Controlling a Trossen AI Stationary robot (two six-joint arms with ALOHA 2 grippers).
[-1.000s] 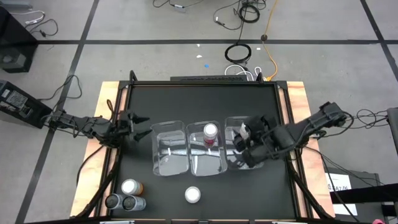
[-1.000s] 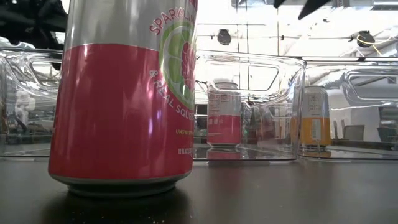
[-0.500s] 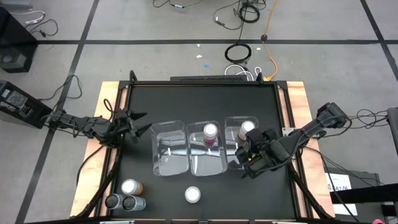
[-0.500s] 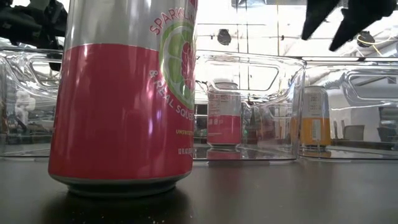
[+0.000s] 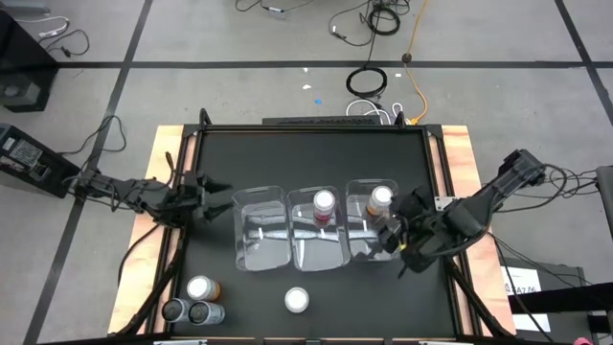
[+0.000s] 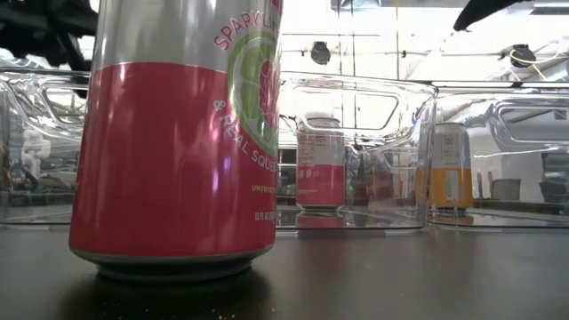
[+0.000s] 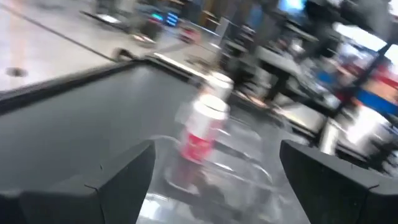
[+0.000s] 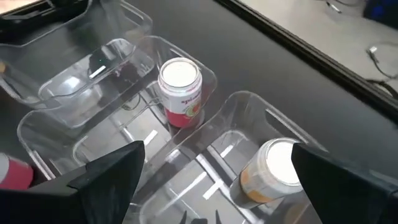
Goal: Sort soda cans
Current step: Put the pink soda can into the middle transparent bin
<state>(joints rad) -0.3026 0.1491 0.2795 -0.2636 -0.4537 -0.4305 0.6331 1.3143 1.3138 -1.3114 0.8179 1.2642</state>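
done: red can (image 5: pixel 324 203) in middle bin (image 5: pixel 319 251), orange can (image 5: pixel 381 198) in right bin (image 5: pixel 356 251) | left: 4 cans on table (image 5: pixel 306 153), front edge | both claws, left claw (image 5: pixel 213 199) and right claw (image 5: pixel 395 236), wide open, empty

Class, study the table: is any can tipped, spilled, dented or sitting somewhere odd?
Nothing stands out. The red can and orange can stand upright in separate clear bins; the other four cans stand upright on the black table.
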